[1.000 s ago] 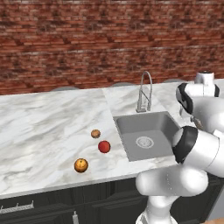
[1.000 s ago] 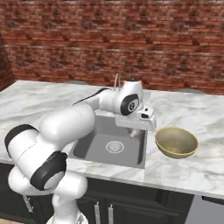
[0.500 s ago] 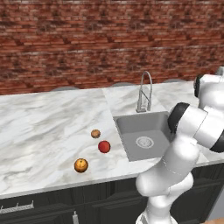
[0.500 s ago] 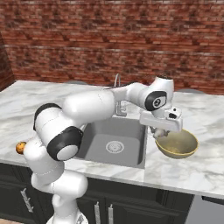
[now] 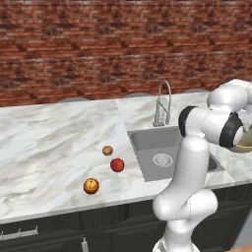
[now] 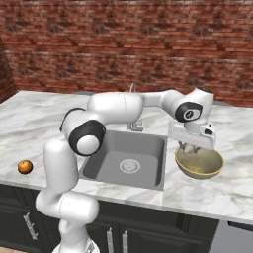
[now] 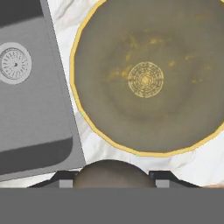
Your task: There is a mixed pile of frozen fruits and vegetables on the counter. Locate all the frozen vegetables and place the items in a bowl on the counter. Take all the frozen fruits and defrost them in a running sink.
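My gripper (image 6: 190,147) hangs just above the tan-gold bowl (image 6: 216,163), to the right of the sink (image 6: 99,163). It is shut on the pale mushroom (image 7: 111,172), whose rounded cap bulges between the fingertips in the hand view, over the near rim of the bowl (image 7: 146,78). On the counter (image 5: 49,142) left of the sink (image 5: 147,145) lie the small brownish-orange ball (image 5: 107,150), the red ball (image 5: 117,165) and the larger orange ball (image 5: 91,185). The larger orange ball (image 6: 25,167) also sits at the far left of the right base view.
A tall curved chrome faucet (image 5: 162,101) stands behind the basin, whose round drain (image 7: 15,63) lies left of the bowl in the hand view. A brick wall (image 5: 98,44) backs the counter. My white arm (image 6: 123,106) arches over the sink.
The arm has swung right from over the sink to above the bowl, carrying the mushroom. The three balls on the counter have stayed put.
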